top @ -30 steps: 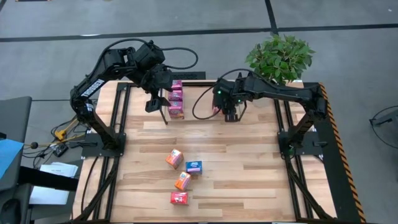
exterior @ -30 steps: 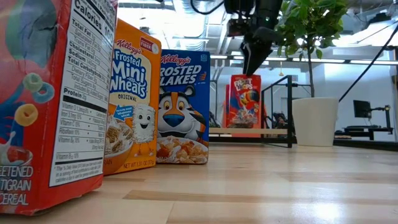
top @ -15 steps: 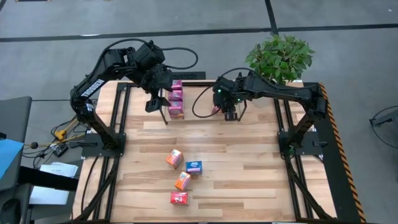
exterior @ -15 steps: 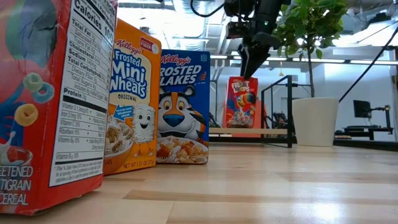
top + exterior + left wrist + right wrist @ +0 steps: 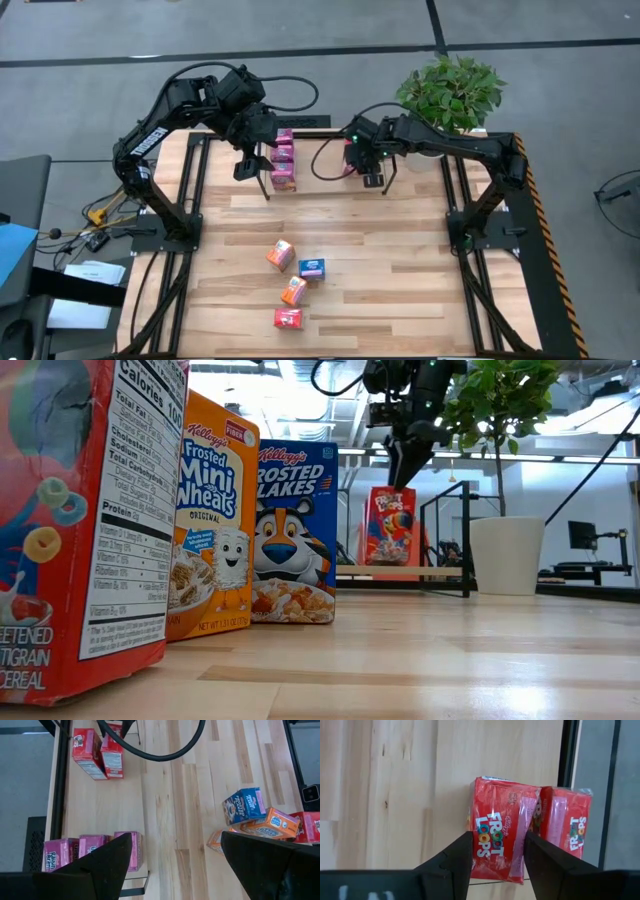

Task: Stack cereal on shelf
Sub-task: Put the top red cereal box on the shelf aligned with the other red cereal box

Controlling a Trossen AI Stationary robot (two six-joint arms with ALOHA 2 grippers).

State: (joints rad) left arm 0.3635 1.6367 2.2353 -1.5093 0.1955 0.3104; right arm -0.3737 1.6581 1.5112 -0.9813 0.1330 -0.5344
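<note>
Right gripper point(image 5: 495, 857) holds the Froot Loops box point(image 5: 497, 847) at the table's far edge — fingers half parted, closed on its sides. A second Froot Loops box point(image 5: 567, 827) stands touching it on the outer side, by the shelf rod point(image 5: 568, 750), so room is tight there; open wood lies inward. Left gripper point(image 5: 252, 165) waits wide open beside the pink Raisin Bran row point(image 5: 283, 160) — four loose cartons point(image 5: 292, 285) remain near the front.

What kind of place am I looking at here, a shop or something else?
Probably a robotics lab or test room, not a shop: two dark arms work at a wooden table on a bare grey floor, small cereal boxes lie loose as props, and a potted plant stands beside it.
</note>
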